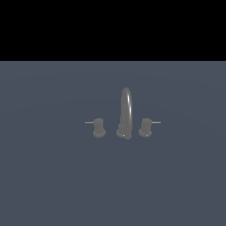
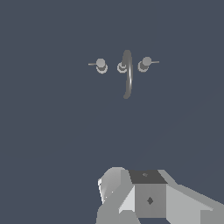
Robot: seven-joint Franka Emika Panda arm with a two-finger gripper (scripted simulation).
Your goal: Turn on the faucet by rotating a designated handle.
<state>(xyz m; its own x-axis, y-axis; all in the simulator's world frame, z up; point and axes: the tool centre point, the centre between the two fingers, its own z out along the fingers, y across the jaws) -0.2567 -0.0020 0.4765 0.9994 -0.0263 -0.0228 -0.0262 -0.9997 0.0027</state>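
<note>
Slate-blue floor (image 1: 53, 176) fills the lower part of the exterior view, flat and plain, meeting a black band along the top. On it, a little toward the exterior view's right of centre, stands the faucet (image 1: 126, 112), dull grey and small against the wide surface. Its tall narrow spout (image 1: 126, 103) rises from a round base (image 1: 123, 131) and arches over at the top; in the wrist view the same spout (image 2: 127, 74) shows as a long thin loop seen from above.

Two short knobs flank the base, each apart from it and roughly level with it. The handle (image 1: 99, 128) is the one on the exterior view's left, a stubby cylinder with a flared foot, and its thin lever rod (image 1: 88, 122) sticks out sideways, pointing away from the spout. The twin knob (image 1: 145, 127) sits on the exterior view's right with its own rod pointing the opposite way. Both appear again in the wrist view, the handle (image 2: 101, 65) and its twin (image 2: 145, 64) on either side of the spout's foot.

Pale grey blocks of the robot's wrist housing (image 2: 148, 197) occupy the near edge of the wrist view, well apart from the faucet. The gripper's fingers do not appear in either view, so whether they are spread or closed cannot be told.
</note>
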